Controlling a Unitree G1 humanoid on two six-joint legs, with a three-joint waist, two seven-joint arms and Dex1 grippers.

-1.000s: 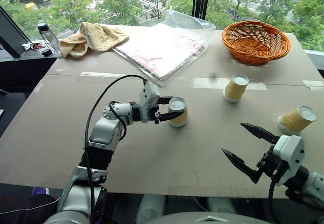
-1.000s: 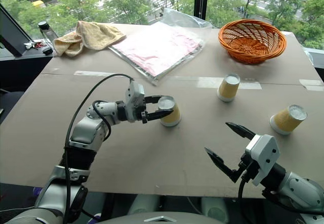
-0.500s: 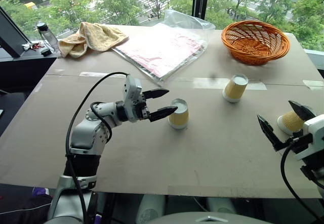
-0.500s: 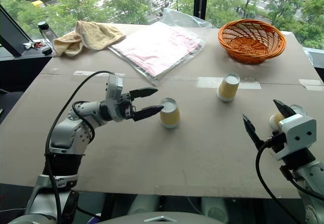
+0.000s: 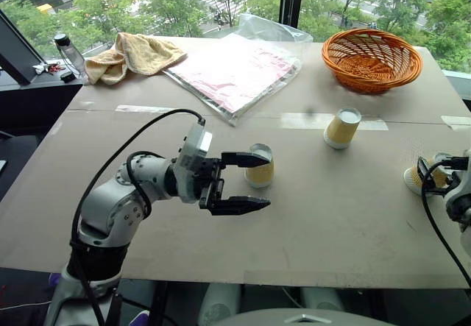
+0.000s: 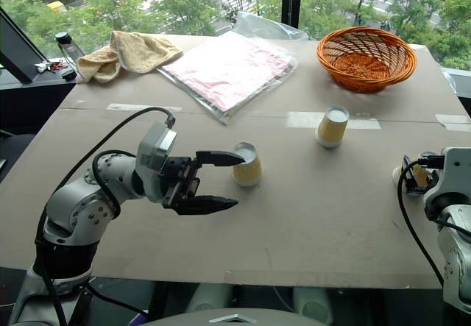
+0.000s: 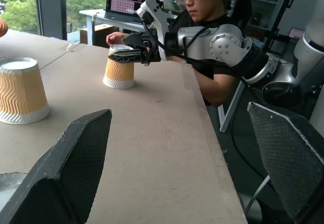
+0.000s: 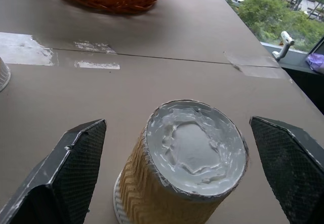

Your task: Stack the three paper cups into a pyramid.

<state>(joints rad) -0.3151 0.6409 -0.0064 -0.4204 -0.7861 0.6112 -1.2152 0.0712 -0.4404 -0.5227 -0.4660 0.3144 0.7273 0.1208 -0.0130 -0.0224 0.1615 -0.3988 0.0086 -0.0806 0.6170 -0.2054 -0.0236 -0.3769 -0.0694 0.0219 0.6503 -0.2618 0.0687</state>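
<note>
The three paper cups all stand upside down and well apart on the table [image 5: 309, 215]: the right cup [image 8: 190, 176] near the table's right edge, the middle cup [image 5: 260, 165] toward the centre, and the far cup [image 5: 342, 128] just in front of the orange basket [image 5: 372, 59]. No pyramid exists yet, so the step in hand appears to be grasping the right cup. In the right wrist view that cup sits squarely between the two spread fingers [image 8: 61, 178] of the right pincer [image 8: 174, 171], untouched, its white base turned up and slightly dented. To do this well, the pincer should probably close gently on the ribbed side below the base, since thin paper will likely crush or tip under a hard or off-centre squeeze, then lift straight before carrying the cup toward the others. The left pincer [image 5: 250, 182] hangs wide open and empty just beside the middle cup, its upper finger crossing in front of it without a grip.
</note>
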